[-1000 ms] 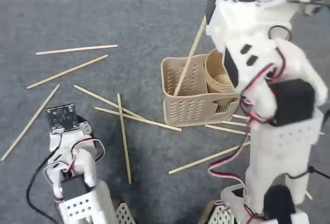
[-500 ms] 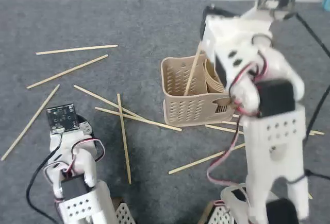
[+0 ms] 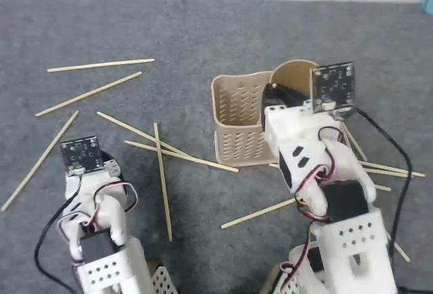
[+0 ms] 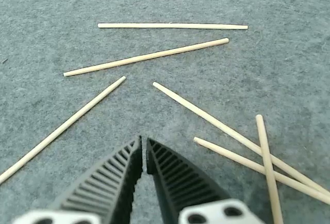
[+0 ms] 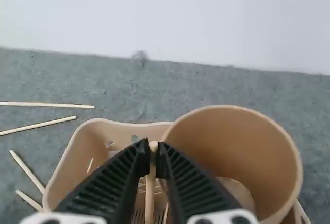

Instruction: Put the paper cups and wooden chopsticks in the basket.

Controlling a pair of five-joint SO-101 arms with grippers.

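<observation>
We work on a grey felt tabletop [image 3: 196, 37]. Nearest, our left gripper [image 4: 144, 142] is pressed together on nothing, just short of loose chopsticks [image 4: 146, 56]. Farther off, our right gripper [image 5: 152, 148] pinches one chopstick [image 5: 150, 195] upright inside the basket [image 5: 113, 126], beside the paper cup [image 5: 242, 141] standing in it.

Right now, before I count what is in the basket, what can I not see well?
High view: the right arm covers much of the basket, so its contents cannot be counted.
Right wrist view: the bottom edge of the picture cuts off the lower end of the right gripper's chopstick.
High view: the arm hides whether more cups sit inside the paper cup.
</observation>
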